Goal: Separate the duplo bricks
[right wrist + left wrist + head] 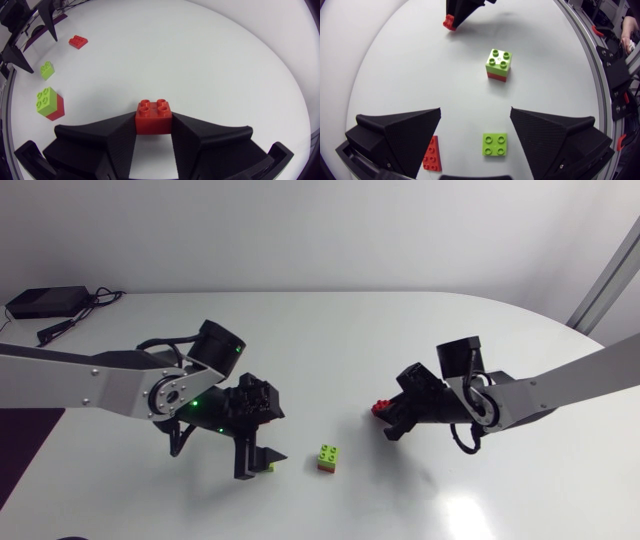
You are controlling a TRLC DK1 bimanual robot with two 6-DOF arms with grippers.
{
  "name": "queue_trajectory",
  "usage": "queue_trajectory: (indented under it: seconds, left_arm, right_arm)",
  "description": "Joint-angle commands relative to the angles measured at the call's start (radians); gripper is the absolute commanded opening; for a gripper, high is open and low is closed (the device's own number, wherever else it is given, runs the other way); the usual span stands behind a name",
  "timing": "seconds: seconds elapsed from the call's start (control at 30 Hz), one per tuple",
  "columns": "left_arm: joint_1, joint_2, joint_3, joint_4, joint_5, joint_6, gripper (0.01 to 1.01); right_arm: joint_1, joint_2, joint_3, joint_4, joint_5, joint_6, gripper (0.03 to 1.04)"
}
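White table (400, 330); right pincer (154, 131) grasping red brick (154, 115), left pincer (475, 112) released, green-red stack (498, 64) between.

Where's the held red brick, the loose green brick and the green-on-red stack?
held red brick (154, 120): right wrist view, front face.
loose green brick (495, 144): left wrist view, studded top.
green-on-red stack (328, 452): head view, green top.

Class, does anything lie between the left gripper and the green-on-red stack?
Yes: a loose green brick lies between the open fingers of the left gripper, short of the stack. Nothing else visible lies on that path.
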Motion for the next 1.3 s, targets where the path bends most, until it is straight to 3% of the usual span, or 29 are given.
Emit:
queue_trajectory:
  seconds: [0.0, 0.4, 0.7, 0.73, 0.83, 1.0, 1.17, 1.27]
  left_arm:
    - [-0.018, 0.038, 0.046, -0.008, 0.020, -0.031, 0.975]
    - [-0.060, 0.101, 0.078, -0.006, 0.027, -0.048, 0.975]
    - [-0.061, 0.110, 0.082, -0.006, 0.026, -0.048, 0.975]
    - [-0.064, 0.115, 0.086, -0.006, 0.027, -0.049, 0.975]
    - [-0.076, 0.126, 0.093, -0.006, 0.027, -0.052, 0.975]
    - [-0.087, 0.141, 0.101, -0.006, 0.026, -0.055, 0.975]
    - [-0.081, 0.163, 0.113, -0.003, 0.026, -0.054, 0.975]
    - [-0.076, 0.179, 0.133, -0.002, 0.026, -0.054, 0.975]
  right_arm:
    - [-0.006, 0.025, -0.034, 0.010, -0.003, -0.016, 0.30]
    - [0.138, 0.010, -0.004, -0.002, -0.005, 0.005, 0.30]
    - [0.124, 0.036, -0.051, 0.000, -0.014, -0.045, 0.32]
    - [0.121, 0.038, -0.057, -0.002, -0.016, -0.053, 0.35]
    - [0.113, 0.041, -0.070, -0.011, -0.020, -0.078, 0.58]
    - [0.113, 0.030, -0.093, -0.029, -0.022, -0.102, 0.62]
    - [0.110, -0.007, -0.097, -0.079, -0.023, -0.120, 0.96]
    - [0.106, -0.074, -0.095, -0.120, -0.039, -0.127, 0.99]
